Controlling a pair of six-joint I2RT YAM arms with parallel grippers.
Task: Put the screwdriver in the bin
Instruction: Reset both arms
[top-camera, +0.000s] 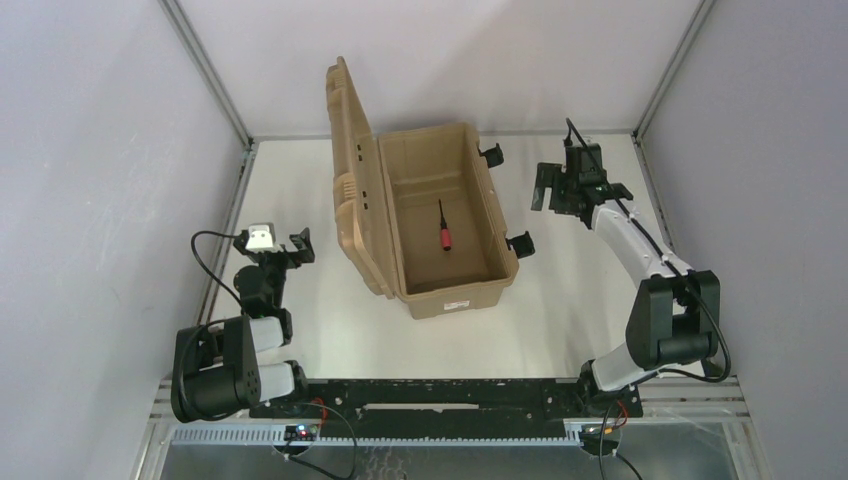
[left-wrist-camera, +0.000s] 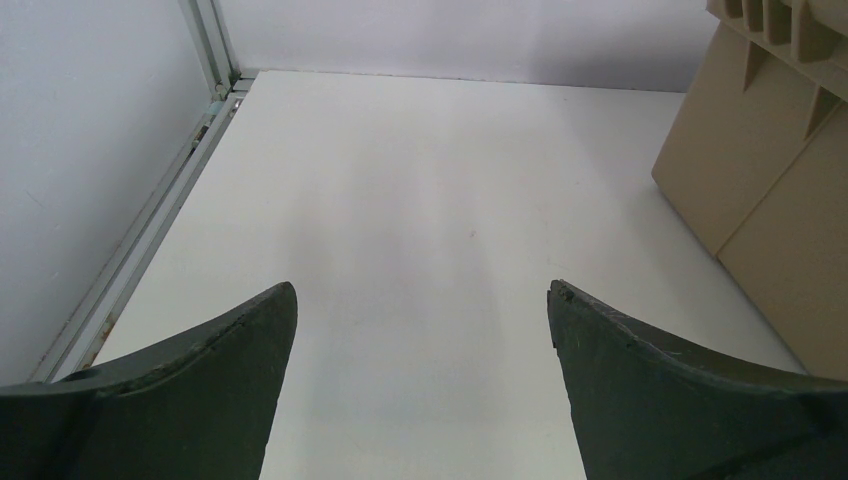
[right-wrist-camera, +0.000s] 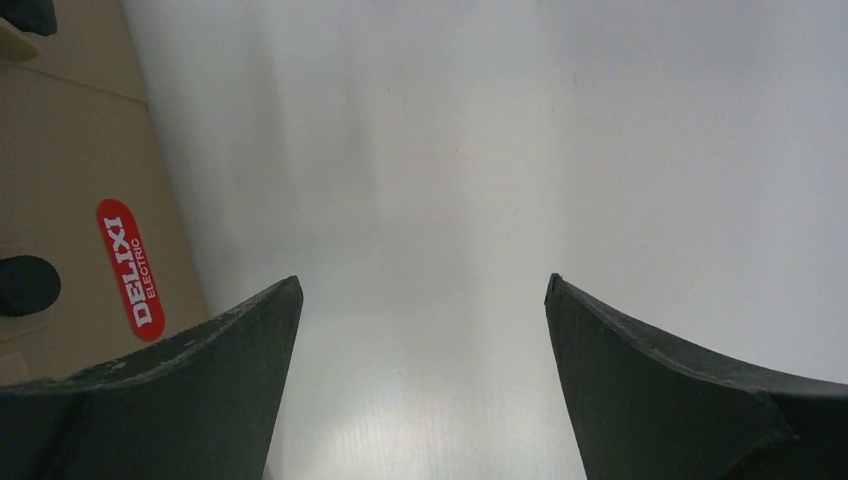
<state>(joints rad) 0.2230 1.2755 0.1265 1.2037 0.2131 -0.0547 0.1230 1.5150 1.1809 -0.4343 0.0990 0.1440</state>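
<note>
Red DELIXI ELECTRIC sticker (right-wrist-camera: 130, 270) on bin (right-wrist-camera: 70, 140); screwdriver (top-camera: 444, 233) inside.

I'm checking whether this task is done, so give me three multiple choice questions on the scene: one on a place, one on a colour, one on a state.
1. Where is the screwdriver relative to the bin?
A. left of it
B. inside it
C. behind it

2. What colour is the screwdriver's handle?
A. blue
B. red
C. yellow

3. How is the bin's lid?
A. shut and latched
B. removed
C. swung open, standing up

Answers:
1 B: the screwdriver lies on the bin's floor.
2 B: the handle shows red against the tan floor.
3 C: the lid stands along the bin's left side in the top view.
</note>
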